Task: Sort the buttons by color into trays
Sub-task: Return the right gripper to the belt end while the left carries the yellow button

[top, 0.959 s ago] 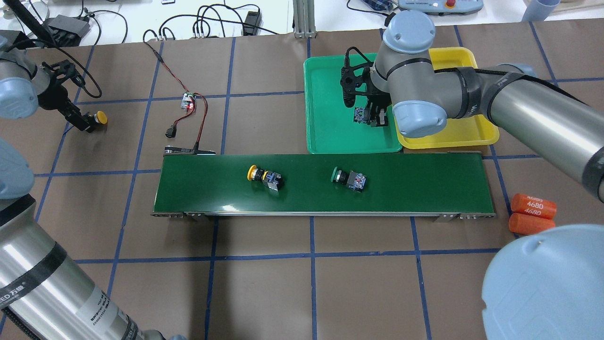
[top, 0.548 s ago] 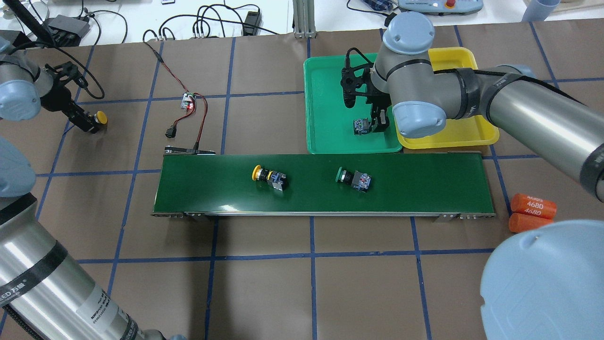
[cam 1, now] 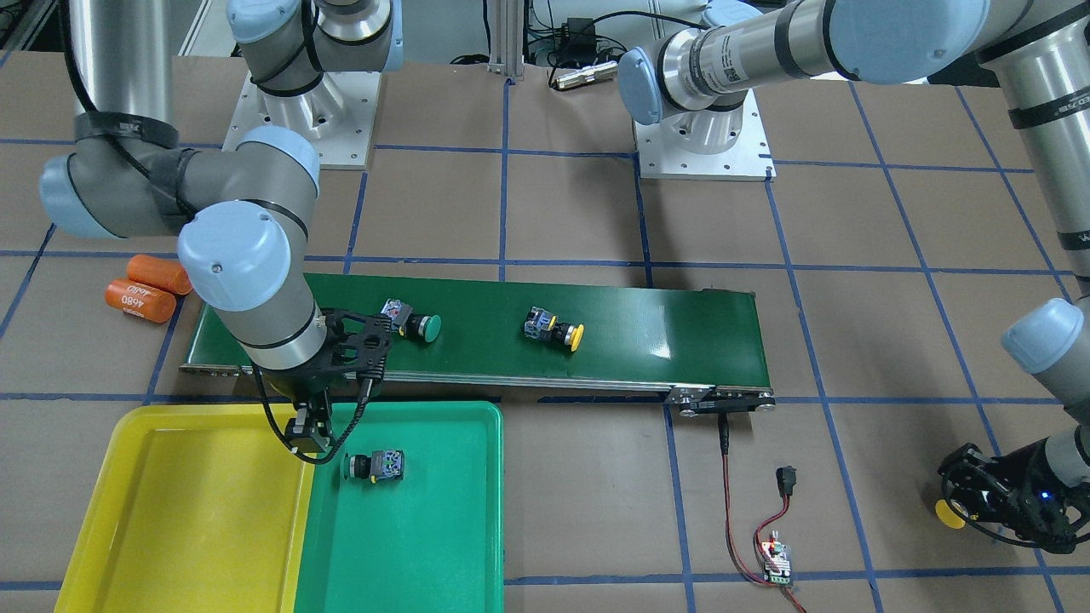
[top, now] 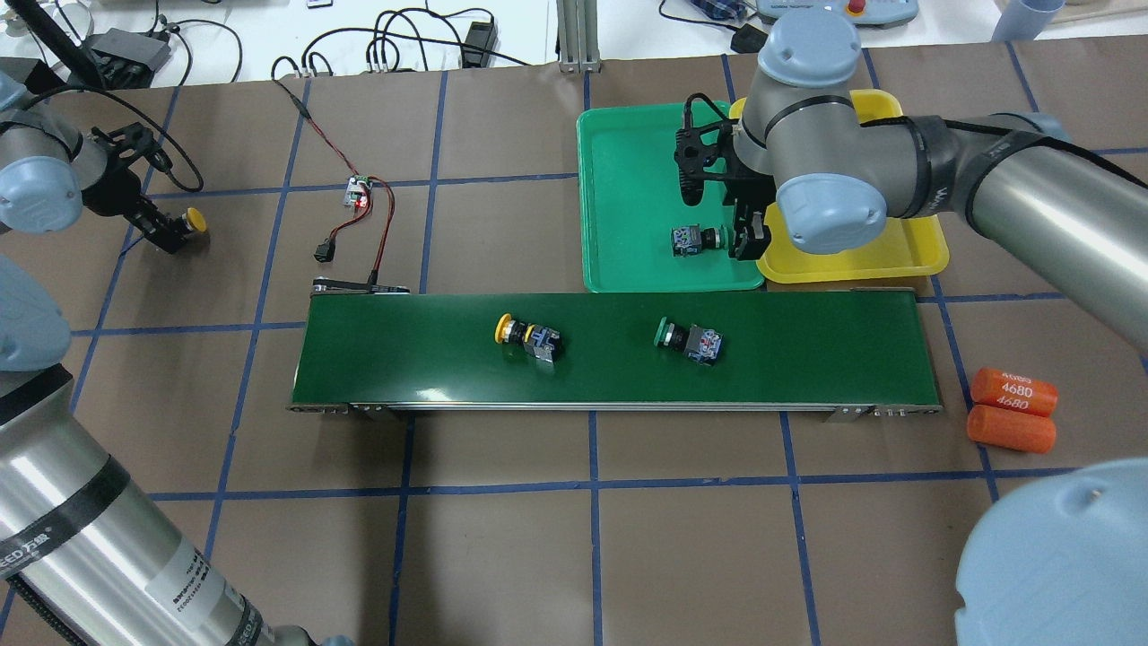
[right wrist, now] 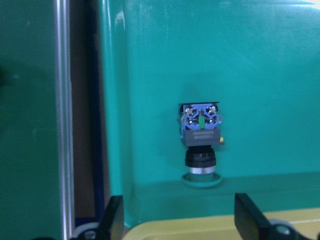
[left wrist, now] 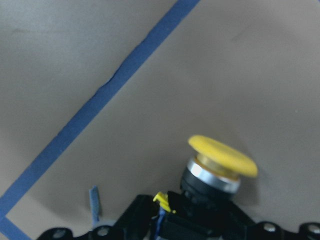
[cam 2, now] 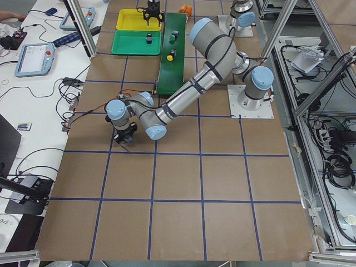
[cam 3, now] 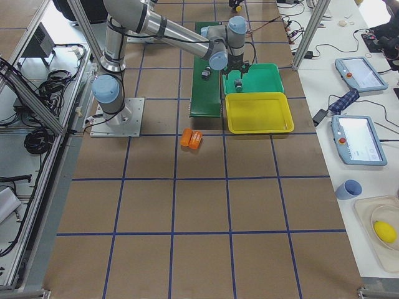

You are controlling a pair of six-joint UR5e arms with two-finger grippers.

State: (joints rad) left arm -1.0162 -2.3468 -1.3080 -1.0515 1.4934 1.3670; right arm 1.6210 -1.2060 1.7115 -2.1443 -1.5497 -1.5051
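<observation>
My right gripper (top: 752,238) is open and empty, over the seam between the green tray (top: 628,179) and the yellow tray (top: 861,256). A green button (top: 695,240) lies on its side in the green tray, just left of the gripper. In the right wrist view this button (right wrist: 200,145) lies ahead of the spread fingers (right wrist: 250,215). A yellow button (top: 527,336) and a second green button (top: 686,339) lie on the belt. My left gripper (top: 166,235) is closing on another yellow button (left wrist: 220,167) at the far left, low over the table.
The long dark green conveyor belt (top: 807,350) runs across the middle. Two orange cylinders (top: 1013,391) lie off its right end. A small circuit board with red and black wires (top: 359,190) lies behind the belt's left end.
My right gripper has moved right, off the green button, which stays in the green tray. Both belt buttons have drifted right. The left gripper has lowered slightly and begun closing on its yellow button.
</observation>
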